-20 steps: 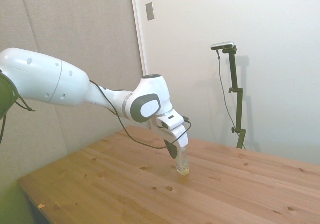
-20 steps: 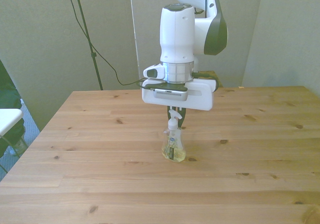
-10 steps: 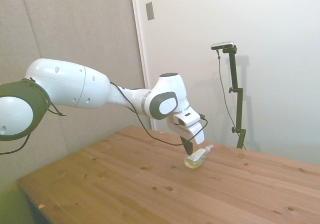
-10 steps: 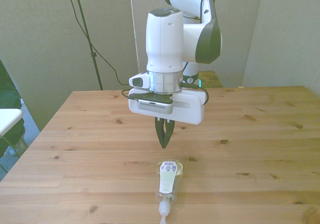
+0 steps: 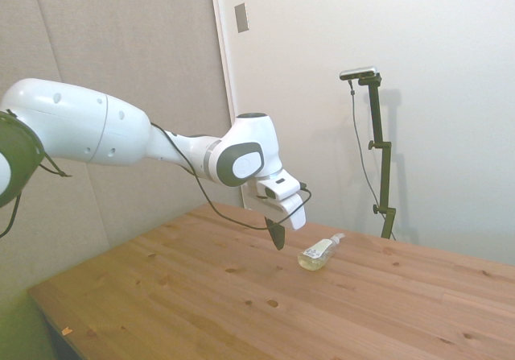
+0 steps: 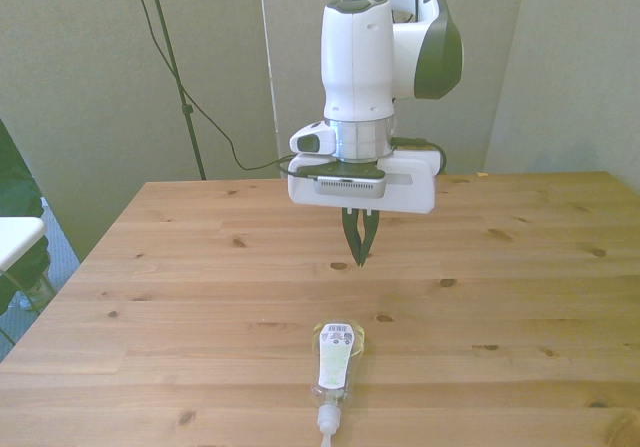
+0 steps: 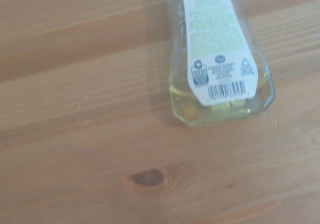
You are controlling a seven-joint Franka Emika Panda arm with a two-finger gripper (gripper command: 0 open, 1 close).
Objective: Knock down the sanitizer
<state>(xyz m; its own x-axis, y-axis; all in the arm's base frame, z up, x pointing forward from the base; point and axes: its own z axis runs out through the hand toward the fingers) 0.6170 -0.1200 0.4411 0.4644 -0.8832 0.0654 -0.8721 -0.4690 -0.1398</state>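
The sanitizer [image 6: 336, 362] lies flat on its side on the wooden table [image 6: 150, 267], its white pump top toward the near edge in the front view and its label up. From the side it shows as a small clear bottle [image 5: 319, 252] with yellowish liquid. The wrist view holds its base and barcode label [image 7: 220, 58]. My gripper [image 6: 358, 261] hangs above the table behind the bottle, apart from it, fingers shut with nothing between them. Seen from the side, the gripper [image 5: 278, 241] is left of the bottle.
A person's dark sleeve and a white object [image 6: 15, 237] show at the front view's left edge, beyond the table. A dark knot [image 7: 147, 178] marks the wood near the bottle's base.
The sanitizer stood upright a second ago and now lies flat. My gripper has since drawn back from it and risen a little.
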